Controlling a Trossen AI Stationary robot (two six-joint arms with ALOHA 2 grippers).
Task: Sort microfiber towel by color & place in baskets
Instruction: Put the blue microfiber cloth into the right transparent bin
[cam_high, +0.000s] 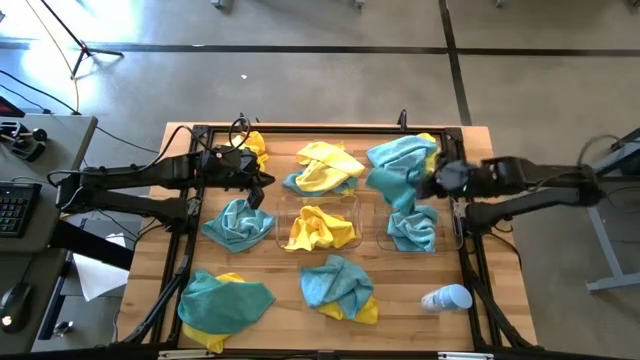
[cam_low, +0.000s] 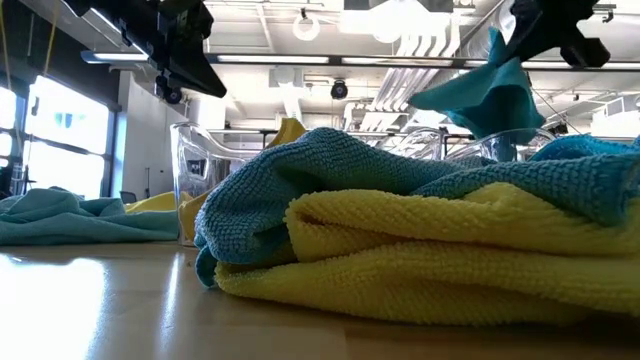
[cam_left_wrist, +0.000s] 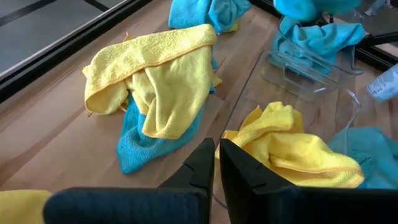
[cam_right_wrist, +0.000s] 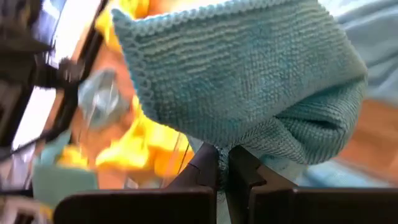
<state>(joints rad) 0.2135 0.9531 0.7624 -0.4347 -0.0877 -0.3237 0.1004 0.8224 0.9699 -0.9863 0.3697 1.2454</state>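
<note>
My right gripper (cam_high: 432, 181) is over the table's far right part, shut on a teal towel (cam_high: 398, 165) that is lifted above the right clear basket (cam_high: 384, 240). That basket holds another teal towel (cam_high: 412, 229). The left clear basket (cam_high: 284, 204) holds a yellow towel (cam_high: 318, 228). My left gripper (cam_high: 258, 183) hovers shut and empty near the left basket's far left corner. In the left wrist view, its gripper (cam_left_wrist: 217, 163) hangs over the yellow towel (cam_left_wrist: 292, 146) in its basket. Loose yellow and teal towels lie about the table. My right gripper pinches a bunched fold of the teal towel (cam_right_wrist: 249, 140) between its two fingers. The towel is lifted clear of the table. In the low view it hangs slack below the gripper (cam_low: 560, 35) as a teal flap (cam_low: 482, 95). How many layers are pinched does not show.
A yellow-on-teal heap (cam_high: 325, 167) lies far middle, a teal towel (cam_high: 238, 223) left of the baskets, teal-and-yellow heaps near left (cam_high: 225, 300) and near middle (cam_high: 340, 287), a yellow one (cam_high: 256, 146) far left. A white and light-blue bottle (cam_high: 447, 298) lies near right. A black metal frame (cam_high: 190, 215) rims the table.
</note>
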